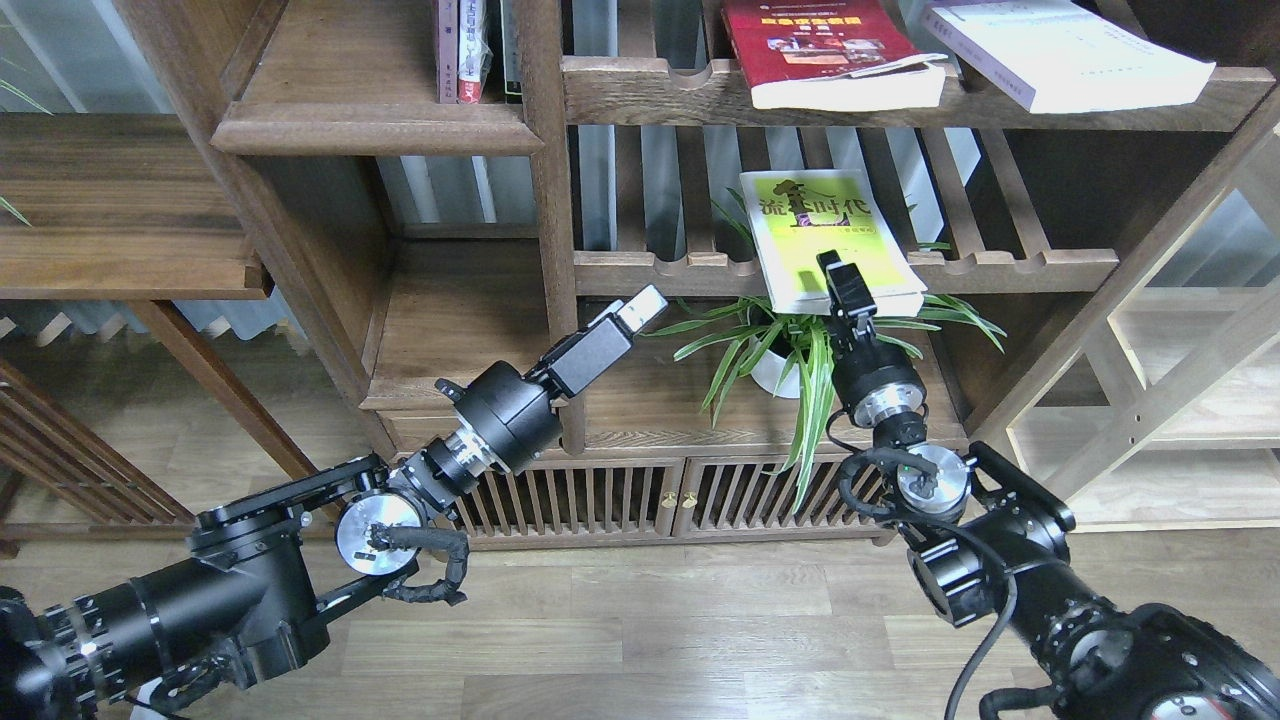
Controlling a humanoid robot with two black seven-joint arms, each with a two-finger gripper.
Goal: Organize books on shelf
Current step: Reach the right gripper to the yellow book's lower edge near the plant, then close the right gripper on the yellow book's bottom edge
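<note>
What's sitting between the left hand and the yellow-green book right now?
In the head view, only the potted plant's long leaves fan across the gap between the left hand and the yellow-green book; nothing solid lies there.

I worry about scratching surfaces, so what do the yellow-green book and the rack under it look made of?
The yellow-green book looks like a paperback: glossy printed cover, white paper page edges. The rack looks like dark stained wood with visible grain and a matte finish, though a veneer can't be ruled out.
</note>
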